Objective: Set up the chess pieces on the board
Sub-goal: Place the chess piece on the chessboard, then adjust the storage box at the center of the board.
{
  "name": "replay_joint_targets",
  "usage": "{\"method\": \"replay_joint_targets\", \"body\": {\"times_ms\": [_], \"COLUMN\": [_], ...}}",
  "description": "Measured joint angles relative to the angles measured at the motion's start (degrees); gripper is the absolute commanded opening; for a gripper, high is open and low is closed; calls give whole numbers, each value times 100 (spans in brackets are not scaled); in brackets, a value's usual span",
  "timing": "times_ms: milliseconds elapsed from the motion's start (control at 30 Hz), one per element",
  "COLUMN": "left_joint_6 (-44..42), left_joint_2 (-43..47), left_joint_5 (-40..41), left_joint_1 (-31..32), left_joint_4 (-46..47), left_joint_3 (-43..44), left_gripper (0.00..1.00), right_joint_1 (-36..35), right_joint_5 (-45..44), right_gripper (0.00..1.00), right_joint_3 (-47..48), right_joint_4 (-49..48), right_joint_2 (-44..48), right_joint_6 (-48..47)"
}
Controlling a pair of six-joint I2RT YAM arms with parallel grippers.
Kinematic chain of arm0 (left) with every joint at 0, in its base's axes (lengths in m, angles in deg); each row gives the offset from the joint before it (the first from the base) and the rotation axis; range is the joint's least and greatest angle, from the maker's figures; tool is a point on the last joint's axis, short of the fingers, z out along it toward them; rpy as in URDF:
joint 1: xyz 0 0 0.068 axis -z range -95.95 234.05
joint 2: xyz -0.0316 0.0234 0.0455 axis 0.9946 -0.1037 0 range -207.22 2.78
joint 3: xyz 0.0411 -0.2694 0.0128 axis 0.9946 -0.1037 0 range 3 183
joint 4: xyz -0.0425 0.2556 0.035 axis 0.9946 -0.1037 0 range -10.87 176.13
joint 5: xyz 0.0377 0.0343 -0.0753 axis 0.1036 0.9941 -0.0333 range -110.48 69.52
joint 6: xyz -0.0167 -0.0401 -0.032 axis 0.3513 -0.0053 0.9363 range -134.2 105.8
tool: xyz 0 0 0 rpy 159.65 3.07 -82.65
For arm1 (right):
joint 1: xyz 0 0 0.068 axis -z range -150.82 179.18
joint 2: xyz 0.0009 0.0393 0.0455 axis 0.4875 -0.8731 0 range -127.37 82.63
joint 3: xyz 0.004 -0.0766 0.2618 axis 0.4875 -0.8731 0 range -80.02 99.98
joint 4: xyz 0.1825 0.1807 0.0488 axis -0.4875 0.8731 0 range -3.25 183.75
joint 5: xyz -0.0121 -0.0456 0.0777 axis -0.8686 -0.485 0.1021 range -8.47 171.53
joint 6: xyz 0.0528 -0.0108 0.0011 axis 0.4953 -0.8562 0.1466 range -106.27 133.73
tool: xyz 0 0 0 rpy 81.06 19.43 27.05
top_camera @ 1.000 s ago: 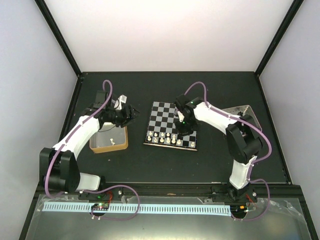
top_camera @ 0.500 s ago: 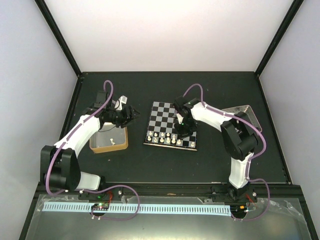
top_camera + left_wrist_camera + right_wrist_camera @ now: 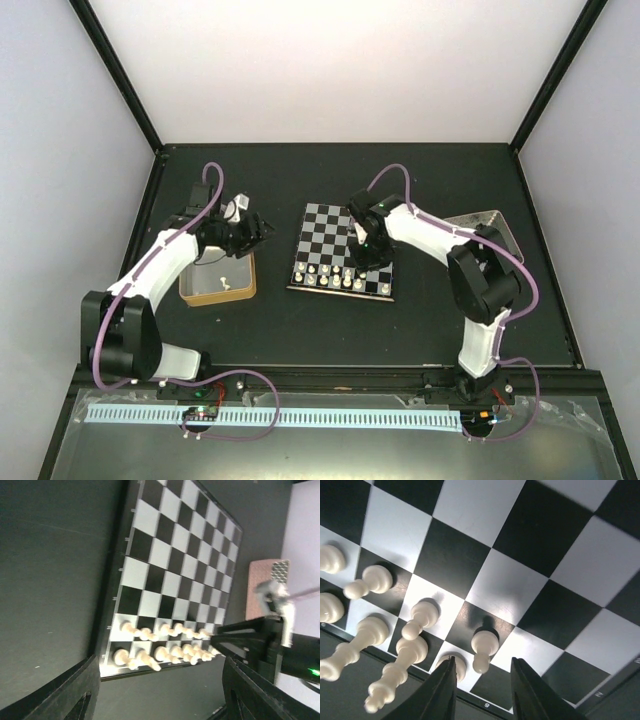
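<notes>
The board lies mid-table, with cream-white chess pieces in two rows along its near edge. My right gripper hangs over the right end of those rows. In the right wrist view its fingers stand open on either side of a white pawn, which stands upright on a black square, touched by neither. Other white pieces stand to its left. My left gripper hovers left of the board, open and empty, facing the board. No black pieces are in view.
A gold-sided tin with a loose white piece sits under the left arm. A pinkish-silver tin lies at the right, behind the right arm. The right arm's black fingers show in the left wrist view.
My right gripper has opened, leaving the white pawn standing on the board. The left gripper shifted slightly and stays open.
</notes>
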Motion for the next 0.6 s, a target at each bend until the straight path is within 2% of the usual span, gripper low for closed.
{"method": "replay_joint_targets", "body": {"times_ms": [200, 367, 600], "left_joint_6": [-227, -439, -667], "left_joint_2": [216, 487, 267], "left_joint_5": [1145, 2376, 3032], "left_joint_1": [-173, -326, -474], "left_joint_4": [-553, -1062, -1467], "left_joint_3": [0, -107, -455], "left_gripper": [70, 64, 62], "right_joint_1": [0, 0, 0], "right_joint_5": [-256, -199, -26], "right_gripper": [41, 41, 40], "right_joint_3": [2, 4, 20], "right_joint_4": [-157, -468, -717], "right_joint_2": [553, 800, 728], "right_joint_6": [210, 229, 229]}}
